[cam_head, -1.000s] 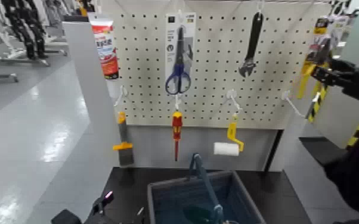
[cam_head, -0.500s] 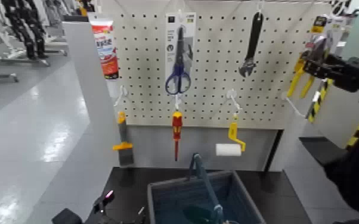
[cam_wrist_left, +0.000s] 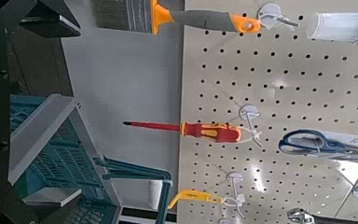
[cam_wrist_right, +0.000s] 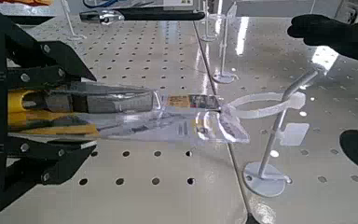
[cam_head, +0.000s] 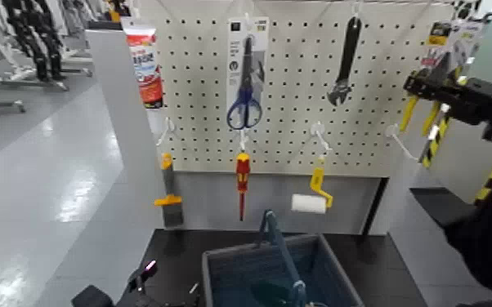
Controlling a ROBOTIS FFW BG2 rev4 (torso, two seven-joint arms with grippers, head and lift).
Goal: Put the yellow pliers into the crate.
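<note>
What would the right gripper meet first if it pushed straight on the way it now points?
The right gripper, shut on the yellow pliers, points at the pegboard. Going on, it would probably drive the pliers' card farther along the white hook, then into the board; depth is unclear.

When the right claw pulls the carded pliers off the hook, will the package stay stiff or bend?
The pliers are probably rigid and fairly heavy for their size: metal jaws, thick yellow handles. The card beyond the right claw looks thin and glossy, so it may flex and catch on the hook. The wrapping could be slippery.
</note>
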